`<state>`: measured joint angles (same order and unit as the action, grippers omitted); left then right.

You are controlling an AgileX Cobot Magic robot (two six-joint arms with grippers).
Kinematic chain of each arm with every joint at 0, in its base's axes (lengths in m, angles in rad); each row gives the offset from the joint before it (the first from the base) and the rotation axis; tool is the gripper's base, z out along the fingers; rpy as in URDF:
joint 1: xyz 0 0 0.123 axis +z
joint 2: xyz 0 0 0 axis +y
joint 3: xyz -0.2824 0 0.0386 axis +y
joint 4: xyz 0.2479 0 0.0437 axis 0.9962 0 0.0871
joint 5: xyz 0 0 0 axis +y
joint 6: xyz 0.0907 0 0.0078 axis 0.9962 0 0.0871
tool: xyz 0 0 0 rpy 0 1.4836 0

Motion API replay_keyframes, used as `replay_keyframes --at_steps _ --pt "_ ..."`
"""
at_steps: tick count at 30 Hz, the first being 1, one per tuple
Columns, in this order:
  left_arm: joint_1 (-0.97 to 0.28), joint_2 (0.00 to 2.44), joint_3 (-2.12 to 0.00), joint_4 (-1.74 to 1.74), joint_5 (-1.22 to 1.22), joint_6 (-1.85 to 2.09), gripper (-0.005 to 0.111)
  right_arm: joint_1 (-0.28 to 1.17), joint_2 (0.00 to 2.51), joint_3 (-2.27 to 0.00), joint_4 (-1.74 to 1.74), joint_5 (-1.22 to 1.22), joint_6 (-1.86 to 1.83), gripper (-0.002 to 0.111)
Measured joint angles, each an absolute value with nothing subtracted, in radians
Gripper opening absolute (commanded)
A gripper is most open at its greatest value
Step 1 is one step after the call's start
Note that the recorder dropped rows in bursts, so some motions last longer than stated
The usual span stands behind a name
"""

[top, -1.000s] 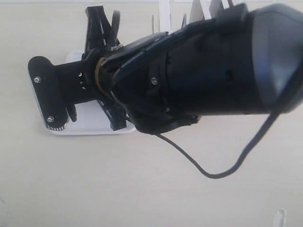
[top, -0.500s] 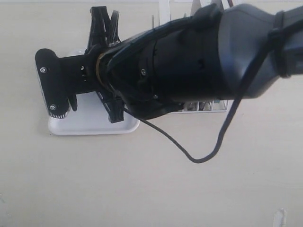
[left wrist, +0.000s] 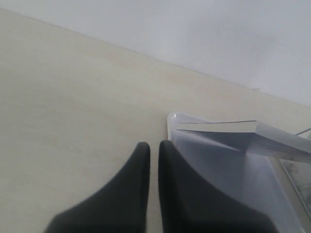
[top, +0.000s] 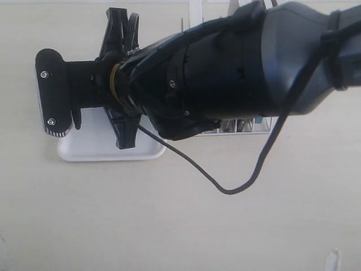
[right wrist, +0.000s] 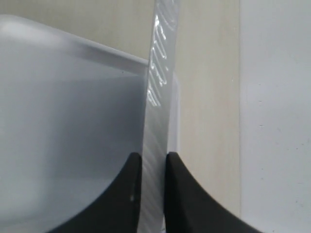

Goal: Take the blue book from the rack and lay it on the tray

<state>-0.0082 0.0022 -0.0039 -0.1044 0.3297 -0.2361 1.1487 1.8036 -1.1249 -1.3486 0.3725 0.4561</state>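
In the right wrist view my right gripper [right wrist: 154, 158] is shut on the thin edge of a book [right wrist: 158, 73], held on edge over the white tray [right wrist: 73, 97], near its rim. The cover colour does not show here, so only its place says it is the blue book. The left wrist view shows that book [left wrist: 228, 128] as a tilted slab with white page edges above the tray [left wrist: 218, 165]. My left gripper [left wrist: 153, 146] is shut and empty, just outside the tray's corner. In the exterior view the right arm [top: 225, 73] hides the book and most of the tray [top: 96, 148].
The white wire rack [top: 242, 127] peeks out from under the right arm, just right of the tray. A black cable [top: 225, 189] loops down from the arm over the pale wooden table [top: 169, 226]. A pale wall [left wrist: 194, 29] rises behind the table's far edge.
The right arm swung so that the rack's lower edge came into view, and its wrist end then shifted a little left over the tray. The cable loop moved with it.
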Motion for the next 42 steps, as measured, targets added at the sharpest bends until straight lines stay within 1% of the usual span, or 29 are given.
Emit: replay_keyframes --at_steps 1,2,4,7,8,9,10,12,14,17,18,20,25,26,28,34,42 --pt "-0.008 0.002 -0.004 -0.104 0.33 -0.236 0.006 1.149 1.804 -1.125 -1.349 0.373 0.458 0.002" --pt "-0.008 0.002 -0.004 -0.104 0.33 -0.236 0.006 1.149 1.804 -1.125 -1.349 0.373 0.462 0.005" --pt "-0.008 0.002 -0.004 -0.104 0.33 -0.236 0.006 1.149 1.804 -1.125 -1.349 0.373 0.473 0.017" --pt "-0.008 0.002 -0.004 -0.104 0.33 -0.236 0.006 1.149 1.804 -1.125 -1.34 0.369 0.497 0.042" --pt "-0.008 0.002 -0.004 -0.104 0.33 -0.236 0.006 1.149 1.804 -1.125 -1.335 0.369 0.516 0.049" --pt "-0.008 0.002 -0.004 -0.104 0.33 -0.236 0.006 1.149 1.804 -1.125 -1.333 0.367 0.533 0.054" --pt "-0.008 0.002 -0.004 -0.104 0.33 -0.236 0.006 1.149 1.804 -1.125 -1.331 0.367 0.544 0.055" --pt "-0.008 0.002 -0.004 -0.104 0.33 -0.236 0.006 1.149 1.804 -1.125 -1.329 0.367 0.557 0.053" --pt "-0.008 0.002 -0.004 -0.104 0.33 -0.236 0.006 1.149 1.804 -1.125 -1.323 0.378 0.562 0.049" --pt "-0.008 0.002 -0.004 -0.104 0.33 -0.236 0.006 1.149 1.804 -1.125 -1.301 0.397 0.562 0.038" --pt "-0.008 0.002 -0.004 -0.104 0.33 -0.236 0.006 1.149 1.799 -1.125 -1.288 0.399 0.562 0.033" --pt "-0.008 0.002 -0.004 -0.104 0.33 -0.236 0.006 1.149 1.766 -1.125 -1.225 0.406 0.562 0.031" --pt "-0.008 0.002 -0.004 -0.104 0.33 -0.236 0.006 1.149 1.586 -1.127 -1.033 0.407 0.566 0.03" --pt "-0.008 0.002 -0.004 -0.104 0.33 -0.236 0.006 1.149 1.567 -1.127 -1.015 0.407 0.566 0.025" --pt "-0.008 0.002 -0.004 -0.104 0.33 -0.236 0.006 1.149 1.486 -1.127 -0.94 0.415 0.566 0.0" --pt "-0.008 0.002 -0.004 -0.104 0.33 -0.236 0.006 1.149 1.296 -1.127 -0.849 0.505 0.567 0.0" --pt "-0.008 0.002 -0.004 -0.104 0.33 -0.236 0.006 1.149 1.201 -1.127 -0.846 0.521 0.569 0.0"
